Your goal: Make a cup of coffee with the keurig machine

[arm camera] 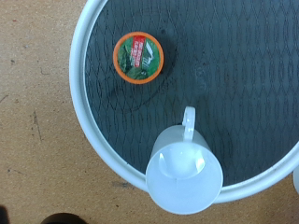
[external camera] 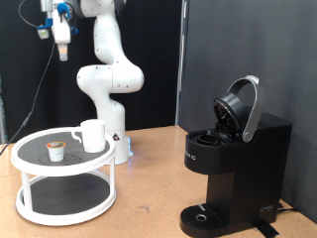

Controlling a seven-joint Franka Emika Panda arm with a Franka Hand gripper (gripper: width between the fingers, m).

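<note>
The cup point(external camera: 93, 135) is a small white mug standing upright on the top shelf of a round white stand point(external camera: 30, 144), at the exterior view's left. From straight above, the cup point(arm camera: 184, 173) looks empty, with its handle pointing into the shelf. The keurig machine point(external camera: 233, 169) is black and boxy, at the exterior view's right, with its rounded lid point(external camera: 241, 107) raised. My gripper point(external camera: 61, 52) hangs high above the stand, pointing down, well clear of everything. Its fingers do not show in the wrist view.
A small pod point(external camera: 56, 150) with an orange rim sits on the dark mesh shelf beside the cup, apart from it; in the wrist view the pod point(arm camera: 136, 57) shows a green top. The stand's white rim point(arm camera: 79, 103) rings the shelf. A second shelf lies below. Black curtains hang behind.
</note>
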